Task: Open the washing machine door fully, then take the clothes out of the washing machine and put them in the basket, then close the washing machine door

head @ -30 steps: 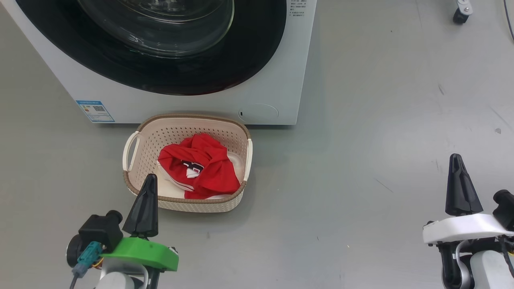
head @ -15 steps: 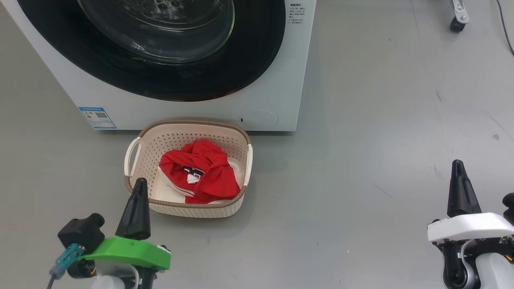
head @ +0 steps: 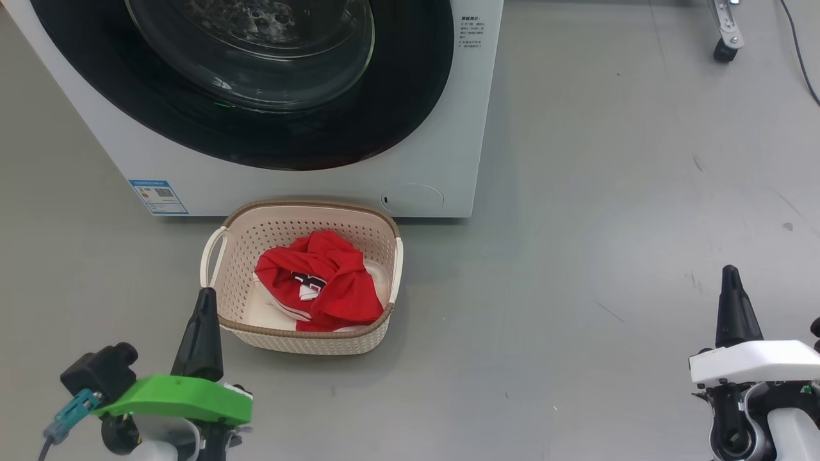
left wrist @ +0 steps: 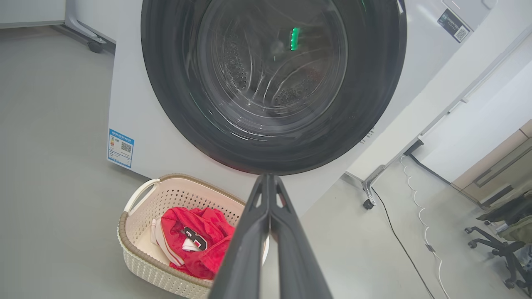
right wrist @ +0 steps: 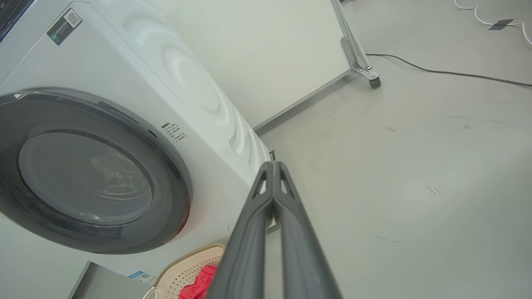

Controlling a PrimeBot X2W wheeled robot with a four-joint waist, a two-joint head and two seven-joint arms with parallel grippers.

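Note:
The white washing machine [head: 448,128] stands at the top of the head view with its black-rimmed door [head: 410,96] flat against the front, glass bowl [head: 256,51] at the centre. On the floor in front of it sits the cream basket [head: 256,230], holding the red clothes [head: 327,282] with white trim. My left gripper [head: 204,304] is shut and empty, its tip by the basket's near left corner. Far to the right, my right gripper [head: 730,282] is shut over bare floor. The left wrist view shows the door [left wrist: 374,104], basket [left wrist: 137,249] and clothes [left wrist: 195,241].
A blue label [head: 158,196] and a round lower flap [head: 415,198] mark the washer's front. A castor leg [head: 725,38] and a cable [head: 801,45] lie at the far right. A white panel on castors [right wrist: 365,70] stands behind the machine.
The head camera has tilted, so the whole scene sits lower in the picture. Both grippers have dropped toward the bottom edge, the left one also drifting left away from the basket.

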